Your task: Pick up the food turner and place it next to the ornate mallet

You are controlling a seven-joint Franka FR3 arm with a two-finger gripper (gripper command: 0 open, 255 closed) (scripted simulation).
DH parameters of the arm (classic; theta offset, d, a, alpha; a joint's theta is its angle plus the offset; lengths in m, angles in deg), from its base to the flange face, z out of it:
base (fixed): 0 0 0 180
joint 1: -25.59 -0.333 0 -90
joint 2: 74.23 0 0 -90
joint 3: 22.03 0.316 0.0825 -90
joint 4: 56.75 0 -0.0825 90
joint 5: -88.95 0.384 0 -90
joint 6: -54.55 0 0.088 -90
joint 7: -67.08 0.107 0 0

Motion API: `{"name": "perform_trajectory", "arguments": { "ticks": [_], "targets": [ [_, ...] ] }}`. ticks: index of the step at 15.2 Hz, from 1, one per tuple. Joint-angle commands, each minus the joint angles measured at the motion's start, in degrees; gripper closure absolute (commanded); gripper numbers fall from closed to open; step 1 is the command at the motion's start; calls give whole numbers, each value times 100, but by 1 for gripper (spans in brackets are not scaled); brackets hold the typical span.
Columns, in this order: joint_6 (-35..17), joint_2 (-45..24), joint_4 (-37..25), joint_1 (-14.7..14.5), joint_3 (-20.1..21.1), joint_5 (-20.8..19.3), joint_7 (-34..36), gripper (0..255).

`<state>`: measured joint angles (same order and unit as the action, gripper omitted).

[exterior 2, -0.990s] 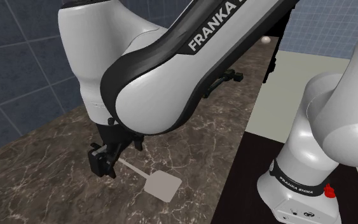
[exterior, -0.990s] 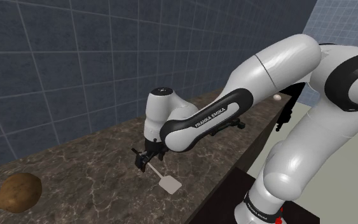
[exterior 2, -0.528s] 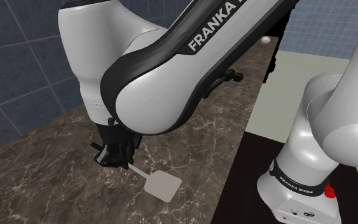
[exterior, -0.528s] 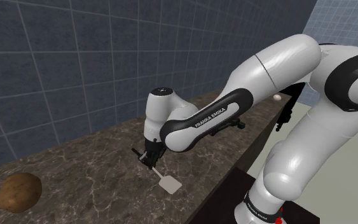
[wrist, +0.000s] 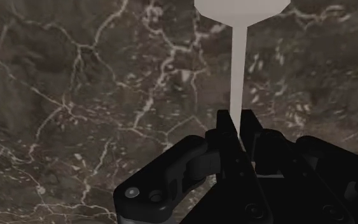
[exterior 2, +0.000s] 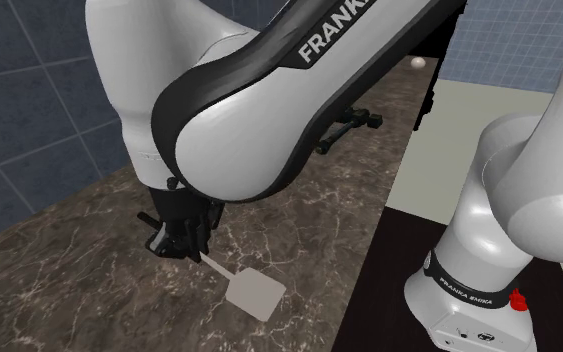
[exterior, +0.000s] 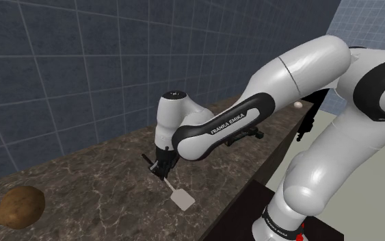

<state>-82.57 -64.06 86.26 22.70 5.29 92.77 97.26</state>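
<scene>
At the far left of the shoulder view, a brown round lump (exterior: 20, 206) sits on the dark stone counter (exterior: 95, 185). It is not part of the job.

Next along is the black gripper (exterior: 161, 168), down low over the counter. In the wrist view its two fingers (wrist: 224, 130) are squeezed onto the thin pale handle of the food turner (wrist: 238, 63), with no gap on either side. So the grab looks done.

The turner's flat pale blade (exterior: 181, 199) is just to the right of the gripper, near the counter's front edge. It looks like it is on the stone or only just above it, and the pictures do not show which. So the lift looks barely begun, if at all.

Further right, partly behind the white arm, a dark long thing (exterior 2: 354, 124) lies on the counter. It is likely the ornate mallet, though it is hard to be sure. It is well apart from the turner.

Left to do: lift the turner, carry it over to the right, and put it down beside the mallet.
</scene>
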Motion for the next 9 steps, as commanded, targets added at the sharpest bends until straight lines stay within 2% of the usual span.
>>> {"name": "perform_trajectory", "arguments": {
  "ticks": [1,9],
  "targets": [
    [178,119,-68,-15,-27,60,-54,255],
    [864,518,-380,-60,-134,216,-199,255]
  ]
}}
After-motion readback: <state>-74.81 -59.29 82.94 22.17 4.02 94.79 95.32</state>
